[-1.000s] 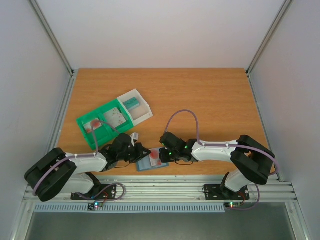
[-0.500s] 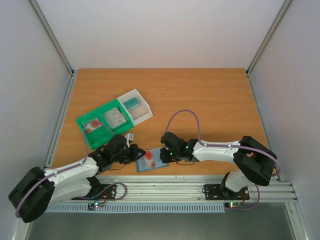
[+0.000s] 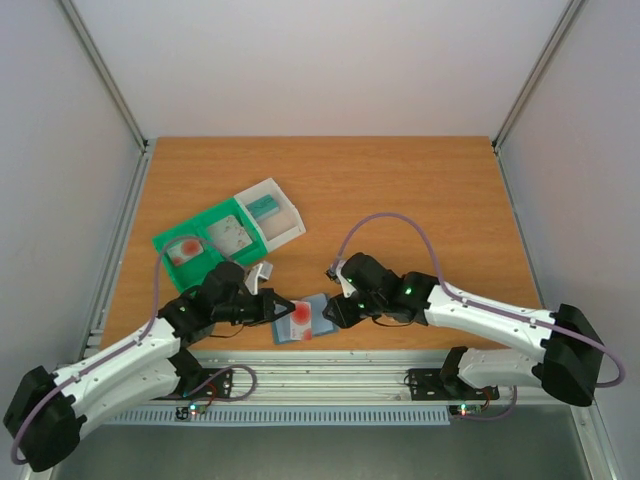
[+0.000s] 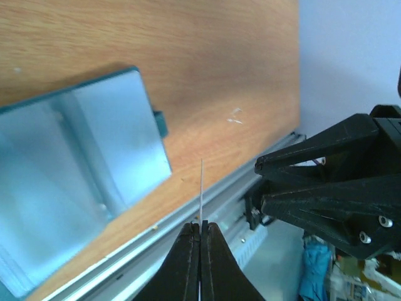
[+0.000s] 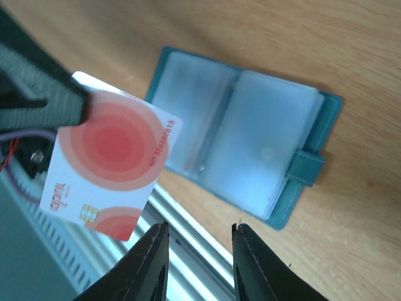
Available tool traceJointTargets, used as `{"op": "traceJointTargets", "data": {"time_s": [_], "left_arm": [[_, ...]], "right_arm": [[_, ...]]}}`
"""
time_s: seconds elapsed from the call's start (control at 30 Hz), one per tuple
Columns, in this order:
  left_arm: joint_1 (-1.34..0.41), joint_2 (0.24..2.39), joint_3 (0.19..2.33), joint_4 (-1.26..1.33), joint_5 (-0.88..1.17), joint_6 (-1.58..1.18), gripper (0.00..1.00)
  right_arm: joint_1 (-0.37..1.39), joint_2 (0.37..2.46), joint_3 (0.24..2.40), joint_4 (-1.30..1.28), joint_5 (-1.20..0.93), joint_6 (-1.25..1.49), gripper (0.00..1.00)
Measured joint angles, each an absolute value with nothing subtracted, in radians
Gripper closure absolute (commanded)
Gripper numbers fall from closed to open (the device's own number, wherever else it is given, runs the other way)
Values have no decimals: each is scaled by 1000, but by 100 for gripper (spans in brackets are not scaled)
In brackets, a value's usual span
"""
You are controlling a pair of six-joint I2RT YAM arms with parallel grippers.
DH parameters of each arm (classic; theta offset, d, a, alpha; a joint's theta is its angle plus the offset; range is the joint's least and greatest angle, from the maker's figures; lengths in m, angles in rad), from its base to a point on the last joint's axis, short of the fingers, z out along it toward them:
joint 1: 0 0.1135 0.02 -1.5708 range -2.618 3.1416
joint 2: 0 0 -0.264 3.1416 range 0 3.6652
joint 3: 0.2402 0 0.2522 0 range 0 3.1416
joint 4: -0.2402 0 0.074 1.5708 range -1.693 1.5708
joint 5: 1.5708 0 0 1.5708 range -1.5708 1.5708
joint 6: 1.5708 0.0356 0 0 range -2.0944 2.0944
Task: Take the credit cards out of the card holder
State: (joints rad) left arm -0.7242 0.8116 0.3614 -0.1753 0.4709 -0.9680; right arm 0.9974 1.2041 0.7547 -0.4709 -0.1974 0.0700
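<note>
The slate-blue card holder (image 5: 244,147) lies open on the table near the front edge, its clear pockets facing up; it also shows in the top view (image 3: 312,328) and the left wrist view (image 4: 75,169). My left gripper (image 4: 200,224) is shut on a white credit card with red circles (image 5: 109,163) and holds it above the holder's left side. The card shows edge-on in the left wrist view (image 4: 202,188) and face-up from above (image 3: 299,316). My right gripper (image 5: 197,227) is open and empty, above the holder's right edge; from above it (image 3: 330,310) is at the holder's right side.
A green-and-clear compartment tray (image 3: 205,262) stands behind and left of the holder. Cards with red marks (image 3: 182,250) lie in its green part and a teal card (image 3: 263,206) in its clear part. The metal rail (image 3: 330,375) runs just in front.
My left gripper has drawn the card clear of the holder and lifted it slightly left. My right gripper has let go of the holder and risen, its arm swung out to the right.
</note>
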Motion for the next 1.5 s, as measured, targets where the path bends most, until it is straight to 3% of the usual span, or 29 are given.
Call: {"op": "traceJointTargets", "data": {"time_s": [0.13,0.47,0.87,0.93,1.07,1.3,1.37,1.4,1.5], "left_arm": [[-724,780,389,-210,555,-944,100],[-724,760,398,-204,757,-929,99],[-724,747,398,-89,863,-943,100],[-724,743,398,-78,871,-943,100],[-724,744,390,-46,884,-945,100],[-724,743,389,-33,907,-946,100],[-724,741,383,-34,909,-945,99],[-724,740,380,-35,909,-945,96],[-724,727,379,-46,901,-939,75]], "right_arm": [[997,1154,810,-588,-274,-10,55],[978,1125,951,-721,-485,-115,44],[947,1257,1016,-753,-620,-181,46],[941,1261,1016,-750,-636,-185,50],[926,1261,1016,-738,-677,-196,78],[908,1262,1014,-734,-723,-200,98],[907,1262,1014,-734,-744,-204,99],[906,1262,1014,-734,-756,-200,99],[903,1262,1013,-729,-784,-196,99]]}}
